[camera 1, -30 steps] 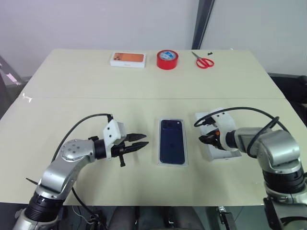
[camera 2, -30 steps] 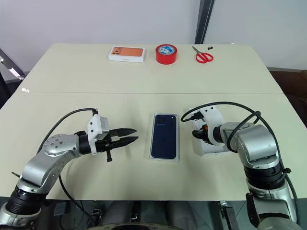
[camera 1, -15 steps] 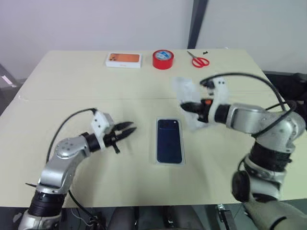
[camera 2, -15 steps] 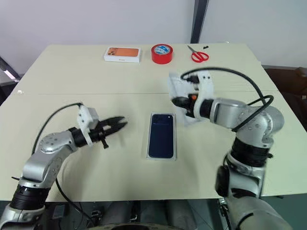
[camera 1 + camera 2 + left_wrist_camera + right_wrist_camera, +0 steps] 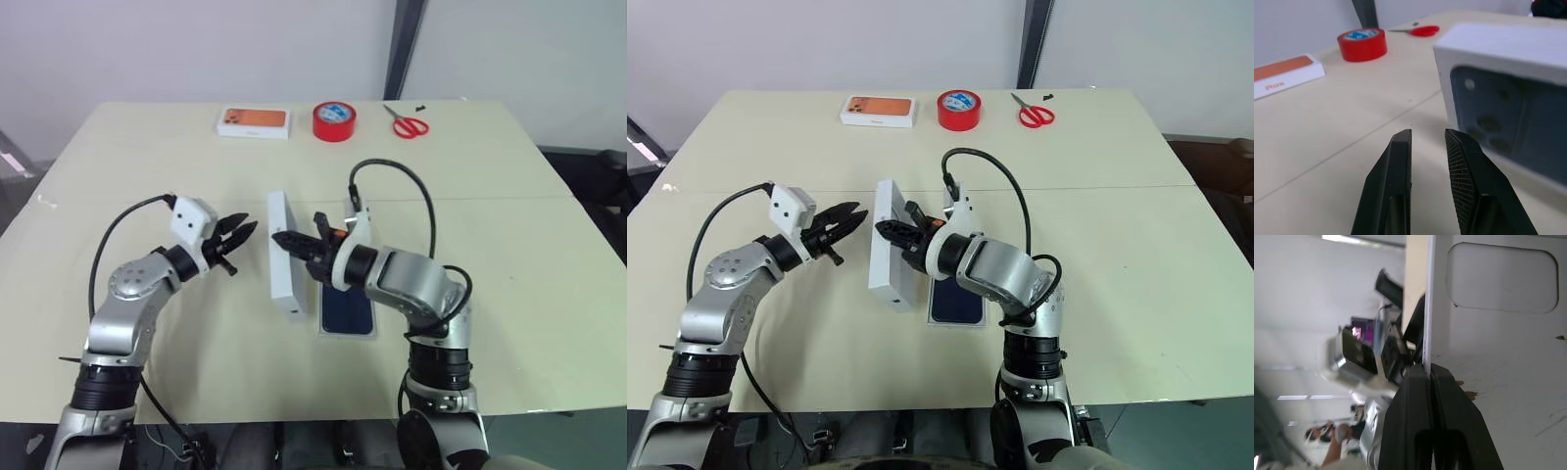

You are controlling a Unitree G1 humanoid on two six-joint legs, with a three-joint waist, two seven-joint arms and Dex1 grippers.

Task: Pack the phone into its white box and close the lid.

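Observation:
The dark navy phone (image 5: 349, 309) lies face down in the white box (image 5: 346, 335) at the table's middle. My right gripper (image 5: 280, 239) reaches across above it and is shut on one wall of the lid (image 5: 283, 257). The lid is held in the air on its long edge just left of the phone. In the right wrist view the fingertips (image 5: 1426, 374) pinch the lid's thin wall, and its pale-grey inside (image 5: 1498, 333) shows. My left gripper (image 5: 239, 231) hovers a little left of the lid with a narrow gap between its fingers and nothing in it. Its wrist view shows the lid's printed face (image 5: 1508, 122) close ahead.
Along the table's far edge stand a white box with an orange picture (image 5: 254, 122), a red tape roll (image 5: 334, 120) and red scissors (image 5: 405, 124). A seam (image 5: 509, 199) crosses the table behind the arms.
My right gripper has carried the lid from right of the phone across to its left, rolling it onto its edge. My left gripper has swung further away and left.

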